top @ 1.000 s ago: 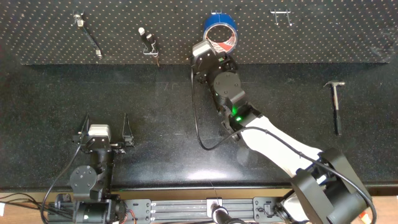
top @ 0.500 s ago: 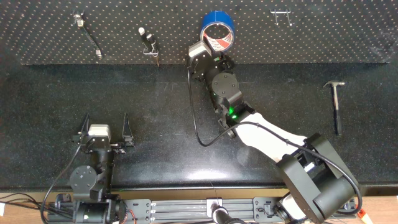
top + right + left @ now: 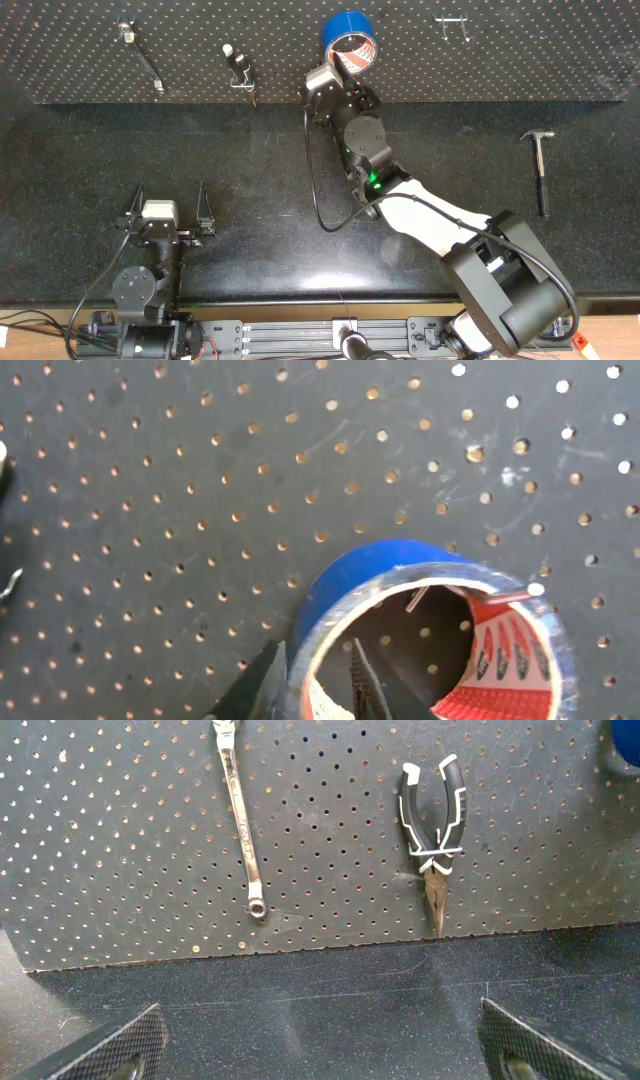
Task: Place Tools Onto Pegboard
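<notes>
Releasing tape roll [image 3: 341, 30] at pegboard [image 3: 500, 62]; right jaws astride rim.

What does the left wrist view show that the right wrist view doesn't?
Left wrist view adds a wrench and pliers hanging on the pegboard, the black table, and the open left end effector. Right wrist view adds the right end effector opening around the blue tape roll's wall, a hook inside its ring. Shared: the pegboard; a blue sliver at the left wrist view's edge is probably that tape.

Blue tape roll [image 3: 350, 38], black dotted pegboard [image 3: 500, 60], black-and-white pliers [image 3: 437, 870], silver wrench [image 3: 241, 820].
</notes>
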